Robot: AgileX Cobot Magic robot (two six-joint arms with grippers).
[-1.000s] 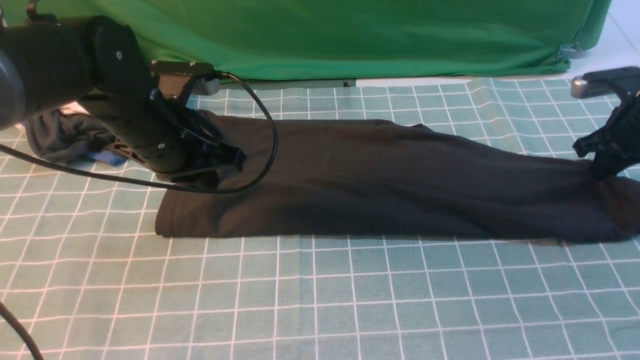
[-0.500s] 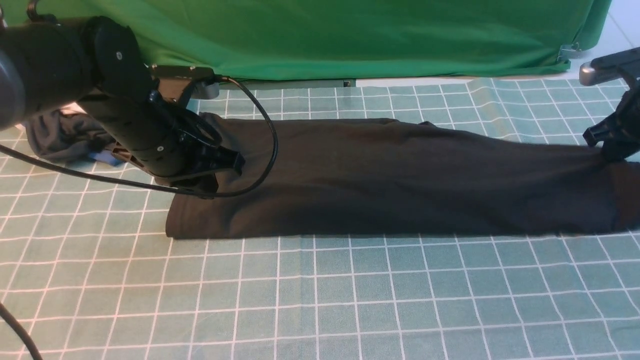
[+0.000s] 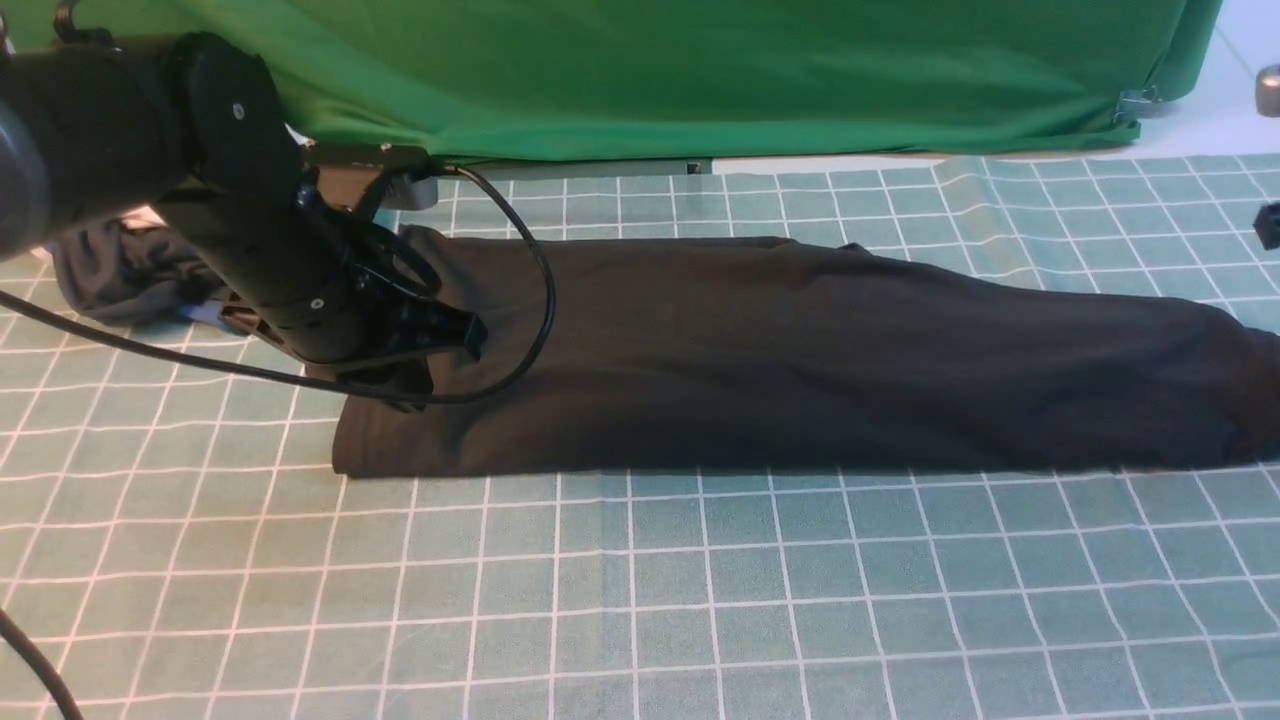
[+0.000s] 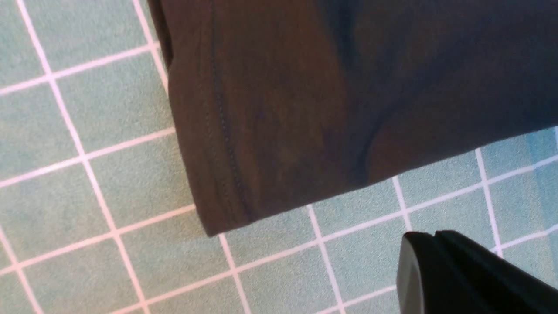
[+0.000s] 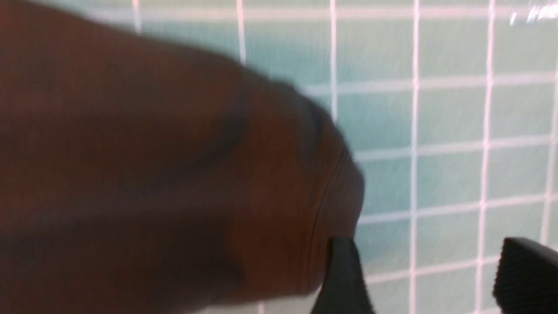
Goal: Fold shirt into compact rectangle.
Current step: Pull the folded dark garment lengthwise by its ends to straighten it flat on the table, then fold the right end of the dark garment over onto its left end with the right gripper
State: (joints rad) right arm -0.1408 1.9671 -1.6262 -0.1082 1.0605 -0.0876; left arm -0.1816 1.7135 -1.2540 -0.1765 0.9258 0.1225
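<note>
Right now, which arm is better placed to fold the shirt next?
Probably the right: the left gripper, shut, hangs over the shirt at one end, while the right gripper, open, sits at the other end.

The shirt (image 3: pixel 800 370), black (brownish up close), lies folded into a long flat band.

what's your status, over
Left gripper shut, empty, over shirt end. Right gripper open, empty. Shirt a long flat strip. Cable loops over it.

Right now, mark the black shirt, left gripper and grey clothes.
black shirt (image 3: pixel 800 360), front view, middle of the folded strip.
left gripper (image 3: pixel 472 335), front view, tips of its fingers.
grey clothes (image 3: pixel 120 275), front view, crumpled top.
</note>
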